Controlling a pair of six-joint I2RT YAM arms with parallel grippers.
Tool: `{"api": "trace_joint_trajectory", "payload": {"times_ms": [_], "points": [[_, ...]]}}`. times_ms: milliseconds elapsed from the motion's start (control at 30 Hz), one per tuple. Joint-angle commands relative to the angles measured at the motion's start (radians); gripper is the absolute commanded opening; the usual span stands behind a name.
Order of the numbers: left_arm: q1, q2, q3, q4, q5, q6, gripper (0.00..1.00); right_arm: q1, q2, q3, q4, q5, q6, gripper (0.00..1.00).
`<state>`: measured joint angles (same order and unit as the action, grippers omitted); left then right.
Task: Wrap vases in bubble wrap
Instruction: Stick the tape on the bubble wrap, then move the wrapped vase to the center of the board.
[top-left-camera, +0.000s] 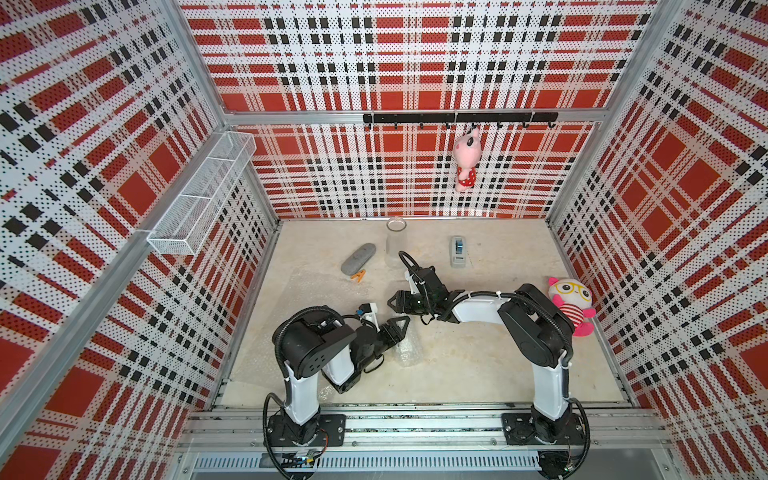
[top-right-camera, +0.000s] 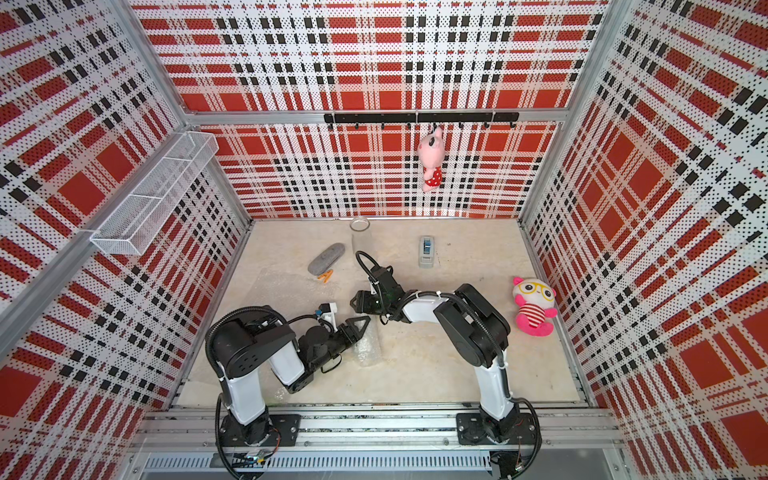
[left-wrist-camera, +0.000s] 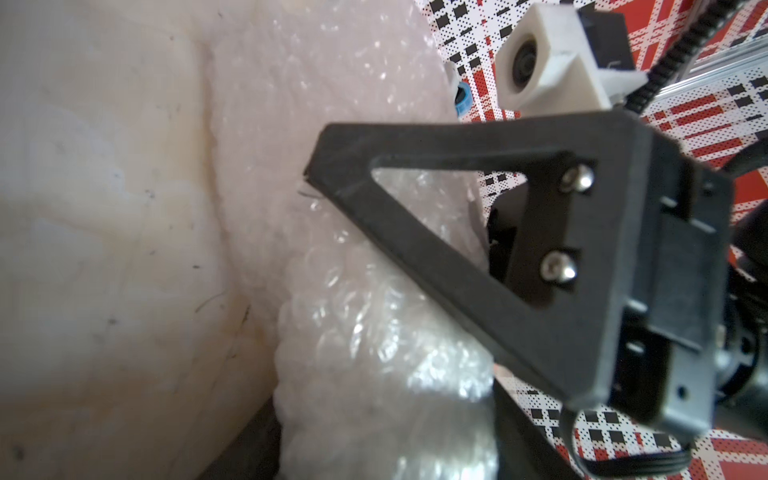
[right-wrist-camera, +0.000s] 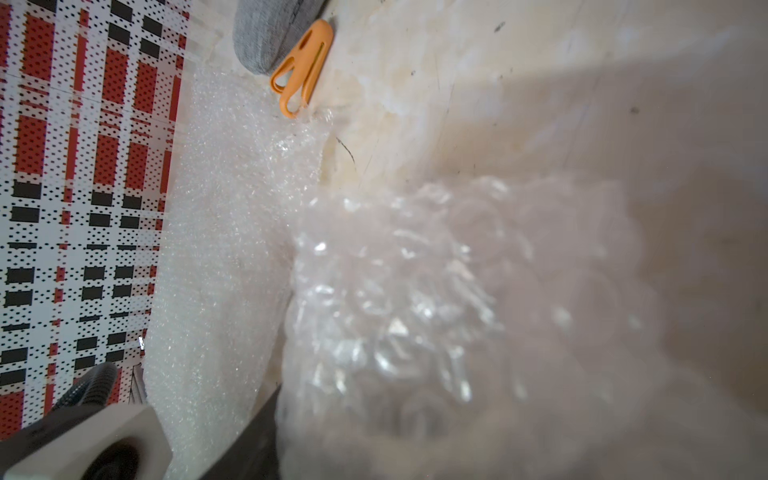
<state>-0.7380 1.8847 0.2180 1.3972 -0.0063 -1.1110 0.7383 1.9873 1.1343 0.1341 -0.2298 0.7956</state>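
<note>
Top views bright and even for us, diffuse light, no clear source. Only faint soft shadows under arms (top-left-camera: 536, 328) on table (top-left-camera: 478, 365). Heavy fisheye bend at edges, plaid walls (top-left-camera: 104, 166) curve hard. Wrist views softer: in right wrist view we get bubble wrap (right-wrist-camera: 415, 311) blurry up close, glare specks sparkling on it, orange clip (right-wrist-camera: 303, 66) sharper. Left wrist view washes table out pale, whole frame slightly soft.

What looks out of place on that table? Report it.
Nothing spilled or broken. An orange clip lies loose at a corner of the flat bubble wrap sheet, beside the grey case. A pink plush toy sits by the right wall, unrelated to wrapping.
</note>
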Motion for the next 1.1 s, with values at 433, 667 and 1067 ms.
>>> {"api": "trace_joint_trajectory", "payload": {"times_ms": [433, 667, 1067], "points": [[-0.108, -0.103, -0.050, -0.094, -0.170, 0.008, 0.98, -0.143, -0.192, -0.148, -0.069, 0.084, -0.129, 0.48], [-0.115, -0.122, -0.005, -0.125, -0.124, 0.023, 0.98, -0.317, -0.334, -0.253, -0.126, 0.111, -0.211, 0.47], [-0.134, -0.430, 0.166, -0.752, -0.333, 0.292, 0.98, -0.659, -0.314, -0.137, -0.162, 0.070, -0.310, 0.46]]}}
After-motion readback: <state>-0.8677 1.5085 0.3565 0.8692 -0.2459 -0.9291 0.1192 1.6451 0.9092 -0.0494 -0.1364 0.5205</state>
